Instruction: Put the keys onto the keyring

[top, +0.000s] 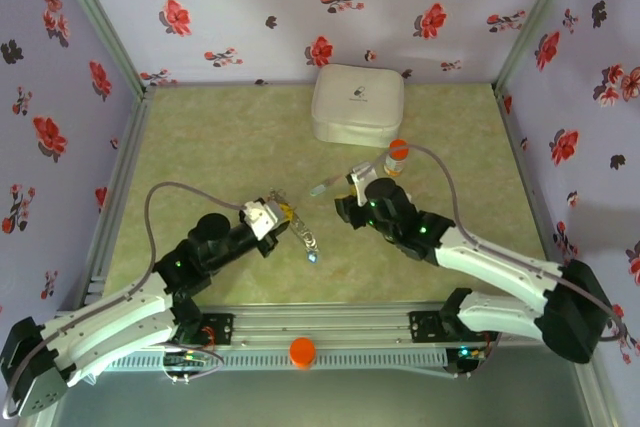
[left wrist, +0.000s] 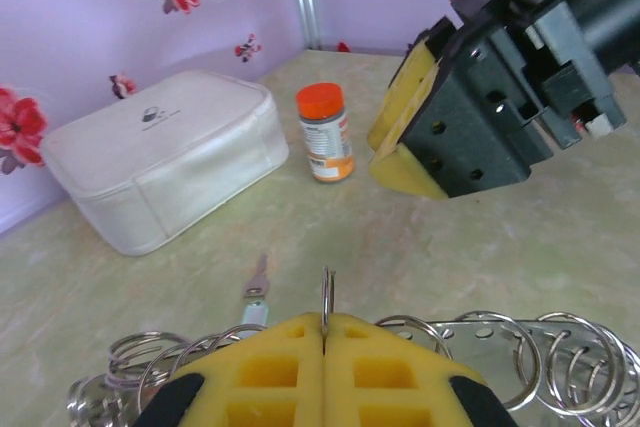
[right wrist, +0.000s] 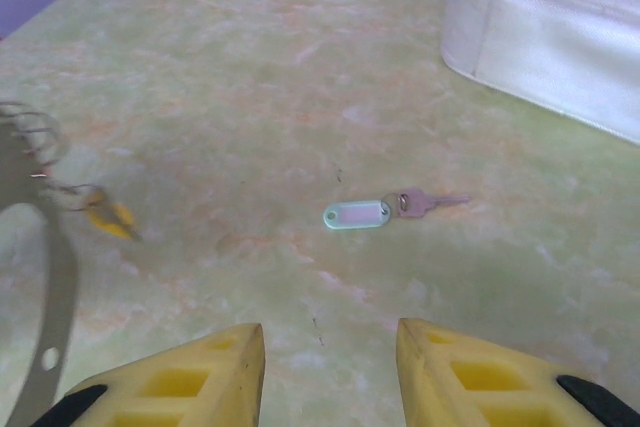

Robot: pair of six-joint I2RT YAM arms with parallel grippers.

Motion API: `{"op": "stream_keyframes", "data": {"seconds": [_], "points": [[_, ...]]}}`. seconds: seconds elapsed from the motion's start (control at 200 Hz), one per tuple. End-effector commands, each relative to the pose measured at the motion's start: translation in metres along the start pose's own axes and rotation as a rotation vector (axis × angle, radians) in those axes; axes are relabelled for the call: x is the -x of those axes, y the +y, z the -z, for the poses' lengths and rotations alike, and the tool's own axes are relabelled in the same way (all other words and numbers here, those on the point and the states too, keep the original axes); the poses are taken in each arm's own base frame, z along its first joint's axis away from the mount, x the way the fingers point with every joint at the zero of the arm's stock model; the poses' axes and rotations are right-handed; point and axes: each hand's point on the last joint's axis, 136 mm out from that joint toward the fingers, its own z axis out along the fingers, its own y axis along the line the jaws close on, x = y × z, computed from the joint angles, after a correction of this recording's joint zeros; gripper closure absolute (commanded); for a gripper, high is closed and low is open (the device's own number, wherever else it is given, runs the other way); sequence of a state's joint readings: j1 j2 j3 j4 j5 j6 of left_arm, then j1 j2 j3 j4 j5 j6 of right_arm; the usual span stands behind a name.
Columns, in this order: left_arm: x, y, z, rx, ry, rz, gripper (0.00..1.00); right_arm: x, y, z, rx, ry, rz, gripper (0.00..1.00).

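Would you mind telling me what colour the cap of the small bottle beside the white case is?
Its cap is orange; the left wrist view shows it best.

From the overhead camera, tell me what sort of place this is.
Probably a staged robot test booth, not a real room: floral-papered walls close around a green tabletop, with an aluminium rail along its near edge.

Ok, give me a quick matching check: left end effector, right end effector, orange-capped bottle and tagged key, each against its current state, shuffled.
Things:
1. left end effector
2. right end effector
3. orange-capped bottle
4. tagged key

States:
a. open, above the table
b. lying flat on the table
c. shut on a thin metal ring
d. upright next to the white box

Pairs: 1-c, 2-a, 3-d, 4-b
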State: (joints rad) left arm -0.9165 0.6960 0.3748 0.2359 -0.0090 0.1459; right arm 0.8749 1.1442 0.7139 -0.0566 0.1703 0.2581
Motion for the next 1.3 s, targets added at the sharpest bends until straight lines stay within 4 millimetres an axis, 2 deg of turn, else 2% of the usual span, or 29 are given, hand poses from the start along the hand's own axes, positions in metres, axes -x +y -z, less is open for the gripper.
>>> {"op": "stream_keyframes", "data": {"seconds": [0.0,0.105,0.22,0.44,0.565,0.67,0.82,1.08,1.295], "points": [[0.000,0.014,0.004,0.086,0.002,0.047,1.00,-0.009,-0.014,-0.013,-0.111,0.104,-0.113,0.59],[-0.004,0.031,0.007,0.182,0.021,0.077,1.00,-0.012,-0.020,-0.032,-0.197,0.192,-0.168,0.55],[-0.007,0.053,0.014,0.311,0.048,0.103,1.00,-0.020,-0.030,-0.053,-0.265,0.306,-0.233,0.55],[-0.023,0.093,0.039,0.561,0.103,0.141,1.00,-0.037,-0.037,-0.111,-0.324,0.476,-0.261,0.53],[-0.024,0.100,0.049,0.605,0.079,0.157,1.00,-0.040,-0.037,-0.145,-0.346,0.496,-0.272,0.51],[-0.022,0.100,0.053,0.606,0.063,0.156,1.00,-0.043,-0.045,-0.168,-0.414,0.511,-0.242,0.55],[-0.014,0.097,0.051,0.577,0.044,0.135,1.00,-0.050,-0.066,-0.175,-0.559,0.536,-0.144,0.58],[-0.012,0.093,0.043,0.543,0.038,0.115,1.00,-0.055,-0.066,-0.185,-0.566,0.551,-0.130,0.66],[-0.012,0.091,0.041,0.528,0.042,0.106,1.00,-0.058,-0.066,-0.182,-0.572,0.563,-0.128,0.81]]}}
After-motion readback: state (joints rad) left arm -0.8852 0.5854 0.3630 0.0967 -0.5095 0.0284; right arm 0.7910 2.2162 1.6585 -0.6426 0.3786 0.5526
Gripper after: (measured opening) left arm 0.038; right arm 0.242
